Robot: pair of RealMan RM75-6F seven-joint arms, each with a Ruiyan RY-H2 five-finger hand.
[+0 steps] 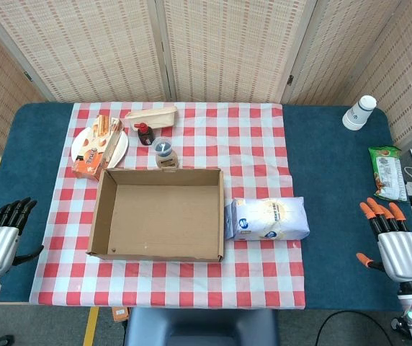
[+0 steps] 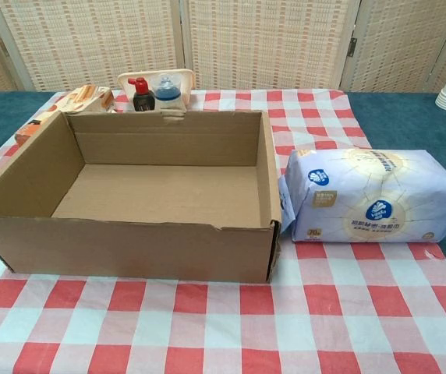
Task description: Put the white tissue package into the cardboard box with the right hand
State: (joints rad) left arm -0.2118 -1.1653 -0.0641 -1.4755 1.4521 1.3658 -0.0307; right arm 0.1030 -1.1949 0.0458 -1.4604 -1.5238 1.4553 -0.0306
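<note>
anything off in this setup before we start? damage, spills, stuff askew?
Only a minor thing: the cardboard box has a small tear in its front rim near the right corner. No spills.

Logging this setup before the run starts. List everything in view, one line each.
open brown cardboard box: one, brown, empty, centre of the cloth.
white tissue package with blue print: one, lying flat just right of the box.
red-and-white checked tablecloth: one, over the table's middle.
blue table: one, under everything.
round white plate: one, behind the box's left corner.
orange snack box: one, lying across the plate.
pale shallow tray: one, behind the box.
small dark bottle with red cap: one, in front of the tray.
small blue-lidded jar: one, beside the bottle.
white paper cup stack: one, far right corner.
green snack packet: one, right edge.
left hand: black-fingered, open, left edge.
right hand: orange-tipped, open, right edge.
</note>
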